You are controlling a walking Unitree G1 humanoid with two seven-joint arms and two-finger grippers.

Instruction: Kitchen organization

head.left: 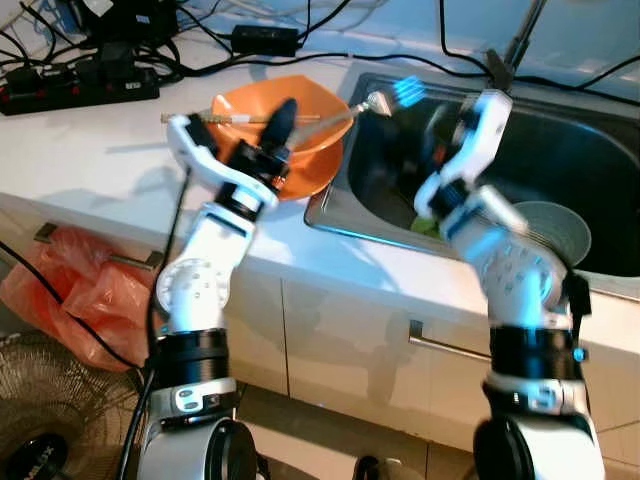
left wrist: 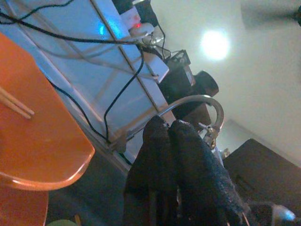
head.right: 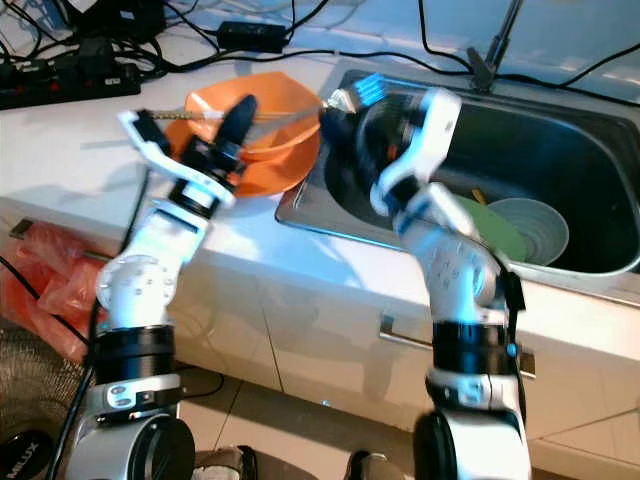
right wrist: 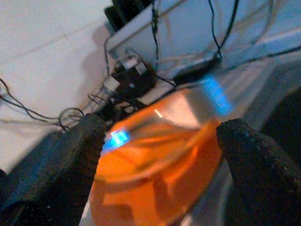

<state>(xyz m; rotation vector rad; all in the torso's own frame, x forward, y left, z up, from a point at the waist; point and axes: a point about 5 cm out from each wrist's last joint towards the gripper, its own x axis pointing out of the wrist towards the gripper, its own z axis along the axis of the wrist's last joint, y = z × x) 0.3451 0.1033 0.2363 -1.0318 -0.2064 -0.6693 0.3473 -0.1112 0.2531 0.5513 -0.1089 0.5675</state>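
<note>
Sitting on the white tabletop [head.left: 90,150] at the sink's left edge, the orange bowl [head.left: 310,125] carries chopsticks [head.left: 230,118] laid across its rim. The left gripper [head.left: 275,135] is raised over the bowl's near side, its arm bent up from below the tabletop edge; the left wrist view shows its two black fingers [left wrist: 188,160] pressed together around a fork's handle, and the bowl's rim with the chopstick tips to one side. That view alone takes in the curved faucet [left wrist: 197,101] and a ceiling light beyond.

The right arm reaches up and leftward over the sink [head.left: 560,150], its white wrist angled toward the bowl. The right gripper [right wrist: 160,155] faces the bowl, its fingers [right wrist: 80,146] spread wide apart with the bowl blurred between them; nothing is held. The fork's blue-lit tines reach out over the sink's far left corner, just right of the bowl.

In the sink lie a green plate [head.right: 495,230] and a pale bowl [head.right: 535,228], to the right of the arm. Black cables and a power strip [head.left: 80,85] crowd the far left of the tabletop. Below, an orange bag [head.left: 70,290] hangs from the cabinet's handle at the left.
</note>
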